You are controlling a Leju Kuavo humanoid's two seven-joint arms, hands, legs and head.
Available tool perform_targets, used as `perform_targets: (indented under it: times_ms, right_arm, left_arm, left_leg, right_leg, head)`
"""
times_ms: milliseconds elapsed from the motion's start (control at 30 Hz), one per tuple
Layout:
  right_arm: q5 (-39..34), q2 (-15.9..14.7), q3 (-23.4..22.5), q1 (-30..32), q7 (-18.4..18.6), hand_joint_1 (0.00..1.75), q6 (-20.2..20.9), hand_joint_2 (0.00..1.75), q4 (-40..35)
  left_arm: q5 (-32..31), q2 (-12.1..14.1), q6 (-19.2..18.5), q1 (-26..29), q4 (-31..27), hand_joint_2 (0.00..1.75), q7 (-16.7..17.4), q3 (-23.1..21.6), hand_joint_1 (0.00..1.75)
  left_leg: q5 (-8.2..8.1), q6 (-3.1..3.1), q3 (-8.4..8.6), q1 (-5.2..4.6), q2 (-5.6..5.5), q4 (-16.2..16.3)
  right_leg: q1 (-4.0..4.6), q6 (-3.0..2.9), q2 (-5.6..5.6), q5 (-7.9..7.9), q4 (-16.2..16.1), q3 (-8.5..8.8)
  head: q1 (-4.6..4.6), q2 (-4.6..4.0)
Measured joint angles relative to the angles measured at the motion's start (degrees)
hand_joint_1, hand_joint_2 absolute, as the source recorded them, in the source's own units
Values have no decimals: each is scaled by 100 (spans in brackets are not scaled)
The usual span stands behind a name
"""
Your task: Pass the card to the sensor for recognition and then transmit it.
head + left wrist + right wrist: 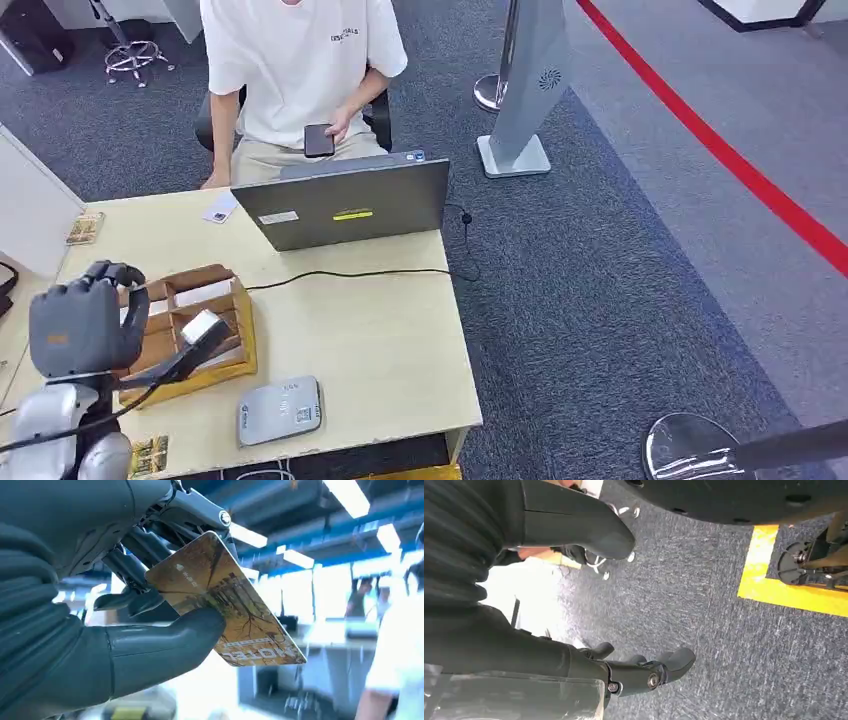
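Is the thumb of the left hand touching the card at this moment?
Touching. In the left wrist view the left hand presses its thick grey thumb onto the card, with darker fingers behind it.

brown tree-print card (pixel 227 607) pinched in left robot hand (pixel 125 605).

My grey left robot hand (pixel 125 625) grips a golden-brown card (pixel 225 605) patterned with dark trees; pale wooden surface (pixel 380 330).
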Motion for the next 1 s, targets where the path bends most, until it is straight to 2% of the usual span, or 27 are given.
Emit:
perform_targets:
  times_ms: [100, 333, 433, 633, 767, 867, 1000]
  right_arm:
    - [2, -2, 26, 10, 2, 0, 15, 175, 0]
    - [19, -4, 103, 9, 20, 0, 61, 175, 0]
    - [129, -9, 153, 8, 0, 0, 77, 175, 0]
    - [223, -31, 273, 8, -2, 0, 114, 175, 2]
    - [223, -44, 339, 7, -2, 0, 173, 175, 2]
    - [205, -55, 374, 6, -2, 0, 179, 175, 4]
    - [186, -59, 387, 5, 26, 0, 197, 175, 4]
  left_arm:
    - [-9, 79, -48, -316, -127, 175, 9, -68, 175]
    - [-20, 203, -53, -584, -202, 175, 72, -186, 175]
    - [-29, 313, -258, -1025, -188, 175, 186, -238, 175]
    - [-225, 558, -450, -2231, 148, 175, 280, -262, 175]
    - [-623, 660, -450, -2624, 399, 175, 332, -288, 175]
    - [-638, 721, -522, -3002, 668, 175, 354, -302, 175]
    - [-625, 735, -544, -3163, 828, 175, 356, -315, 175]
  left_leg:
    - [0, 0, 2, 0, 4, 0]
    - [0, 0, -2, 0, 2, 0]
    - [4, -3, -3, 1, 2, 0]
    - [12, -4, -2, 0, 9, 0]
    - [13, -4, -6, 1, 10, 0]
    - [13, -5, -6, 0, 9, 0]
    - [12, -5, -6, 0, 13, 0]
  right_leg:
    - [0, -1, 6, 2, 0, -1]
    - [0, -1, 4, 1, -1, -8]
    - [0, 0, 3, 4, 0, -9]
    - [0, -8, 9, 15, 2, -9]
    - [1, -8, 11, 15, 2, -15]
    - [0, -8, 10, 15, 2, -14]
    - [0, -8, 16, 15, 2, -15]
  head:
    - [4, 0]
    - [2, 0]
    - [2, 0]
    - [0, 0]
    - [4, 0]
    - [2, 0]
    - [4, 0]
